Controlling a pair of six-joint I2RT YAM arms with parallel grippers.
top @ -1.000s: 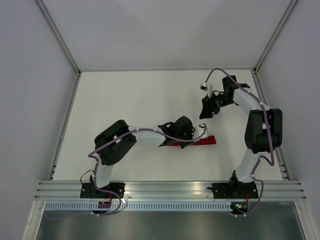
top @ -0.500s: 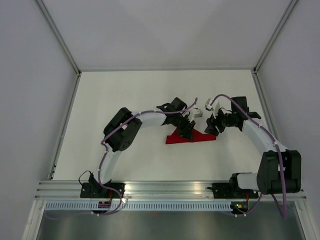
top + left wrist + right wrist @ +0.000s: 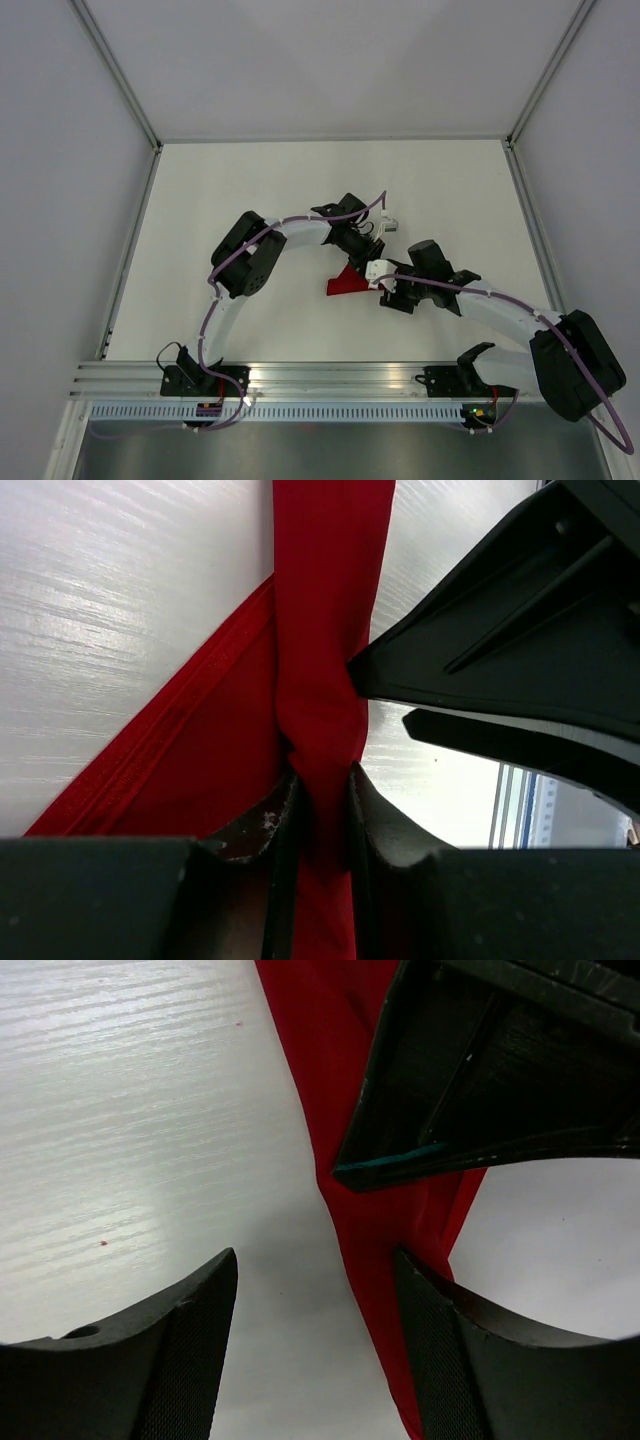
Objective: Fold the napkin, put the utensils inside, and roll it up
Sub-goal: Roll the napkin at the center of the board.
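The red napkin (image 3: 343, 284) is bunched and partly lifted off the white table near its middle. My left gripper (image 3: 369, 257) is shut on a pinched fold of it, seen in the left wrist view (image 3: 320, 785) with the napkin (image 3: 325, 630) hanging taut ahead. My right gripper (image 3: 386, 291) is open right beside it. In the right wrist view (image 3: 315, 1260) the napkin (image 3: 375, 1220) hangs between the spread fingers, near the right finger (image 3: 450, 1360), with the left gripper (image 3: 500, 1070) just above. No utensils are in view.
The white table (image 3: 250, 180) is bounded by metal rails on the left (image 3: 130, 250) and right (image 3: 535, 240). The two arms are close together near the table's middle, and the right gripper's body (image 3: 510, 650) fills the right side of the left wrist view.
The left gripper has stayed low, shut on a pinched fold of the napkin. The right arm has come forward and down from just behind the napkin's right end, next to the left gripper.
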